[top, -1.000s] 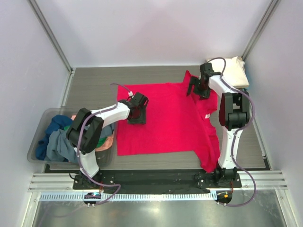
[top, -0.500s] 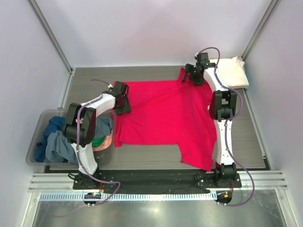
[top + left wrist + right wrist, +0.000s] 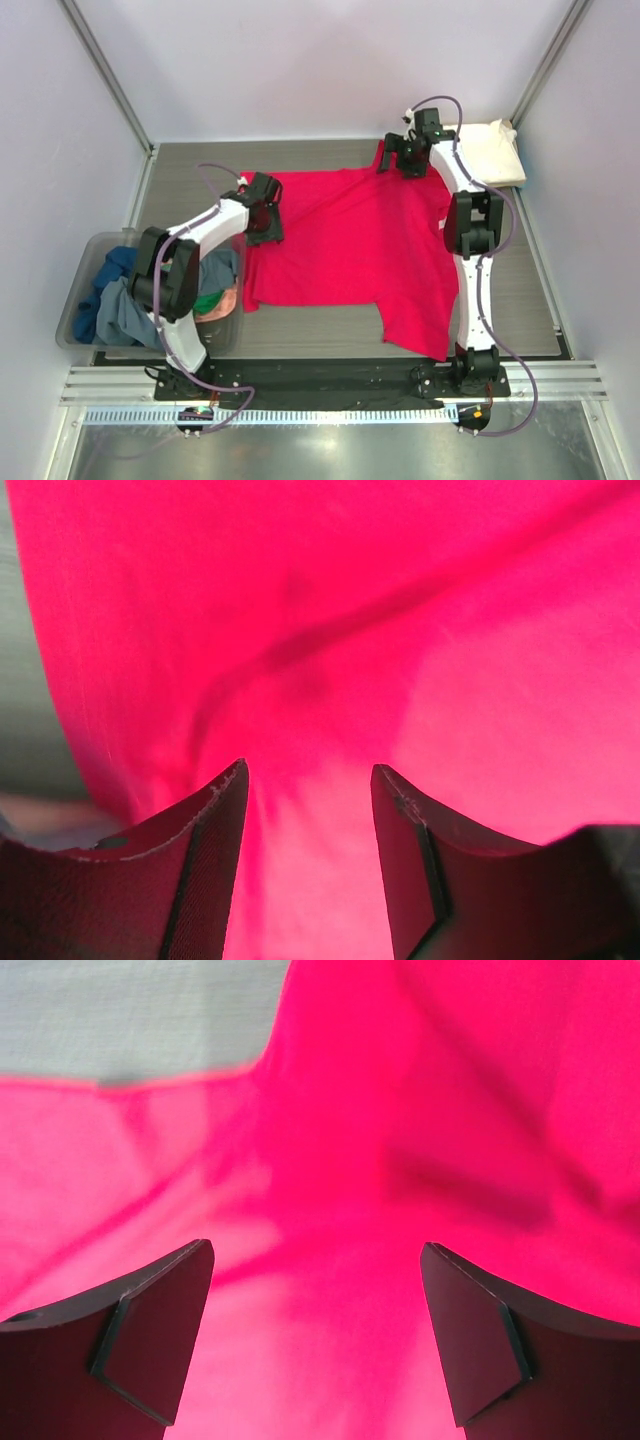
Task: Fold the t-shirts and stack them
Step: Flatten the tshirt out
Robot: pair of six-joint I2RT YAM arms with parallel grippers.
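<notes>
Two spread hands: left hand (image 3: 310, 770) narrower, right hand (image 3: 315, 1247) wide, over red t-shirt (image 3: 350, 240) edges.

Up close, the red shirt (image 3: 400, 630) is soft and out of focus in both wrist views, and it runs off the frames. Of the left hand (image 3: 308, 770) and right hand (image 3: 315, 1245) we see only finger ends, since the lower edge cuts off the rest. From above, the left arm (image 3: 215, 225) covers part of the heap of shirts (image 3: 115, 300) in the bin (image 3: 72, 300). The right arm (image 3: 470, 225) hides the red shirt's right edge.
</notes>
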